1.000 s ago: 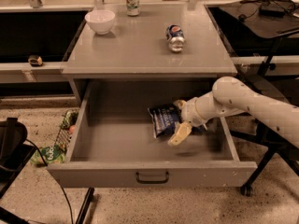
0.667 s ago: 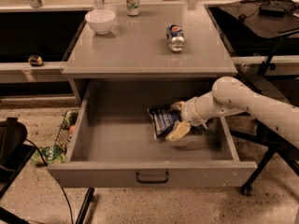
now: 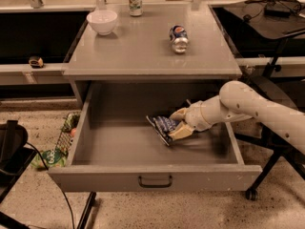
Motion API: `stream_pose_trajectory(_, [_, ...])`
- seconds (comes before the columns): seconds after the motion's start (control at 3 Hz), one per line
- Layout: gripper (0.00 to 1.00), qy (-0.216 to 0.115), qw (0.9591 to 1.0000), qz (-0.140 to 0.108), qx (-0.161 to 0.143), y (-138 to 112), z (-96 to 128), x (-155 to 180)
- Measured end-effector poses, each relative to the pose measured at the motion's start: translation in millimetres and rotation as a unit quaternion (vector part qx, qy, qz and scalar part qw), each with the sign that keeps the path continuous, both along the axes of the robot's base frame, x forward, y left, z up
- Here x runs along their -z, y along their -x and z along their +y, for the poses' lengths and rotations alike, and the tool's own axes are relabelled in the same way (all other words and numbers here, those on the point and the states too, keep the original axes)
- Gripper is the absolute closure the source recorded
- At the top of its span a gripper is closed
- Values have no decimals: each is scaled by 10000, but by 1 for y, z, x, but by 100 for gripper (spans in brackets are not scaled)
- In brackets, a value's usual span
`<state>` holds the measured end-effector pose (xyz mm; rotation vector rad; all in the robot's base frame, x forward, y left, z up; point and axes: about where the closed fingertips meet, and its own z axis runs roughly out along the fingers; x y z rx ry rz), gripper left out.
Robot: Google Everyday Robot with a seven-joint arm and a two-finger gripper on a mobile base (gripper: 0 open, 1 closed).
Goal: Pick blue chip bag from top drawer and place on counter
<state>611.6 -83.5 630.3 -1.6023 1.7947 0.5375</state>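
Camera view: gripper (image 3: 180,123) is down inside the top drawer (image 3: 152,171), right of centre, with its fingers pinched on the right end of the blue chip bag (image 3: 161,124). Versus a second ago, the lower finger has come up and the jaws are tighter. The bag has nudged left and sits tilted; can't tell if it's off the drawer floor yet. Reads as grasp made, lift pending. The counter (image 3: 143,56) above holds a white bowl (image 3: 102,21) back left and a tipped soda can (image 3: 178,38), so the front middle looks like the drop spot.
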Motion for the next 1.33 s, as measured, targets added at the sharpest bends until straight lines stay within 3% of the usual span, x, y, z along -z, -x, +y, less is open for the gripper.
stream_pose_trajectory(0.33, [88, -330, 9982, -457, -187, 22, 1, -45])
stream_pose_trajectory(0.67, [100, -586, 9918, -1097, -298, 53, -9, -107])
stream_pose_trajectory(1.0, [100, -698, 9843, -1583, -345, 74, -19, -156])
stream_pose_trajectory(1.33, [100, -392, 9843, -1694, -304, 86, -18, -164])
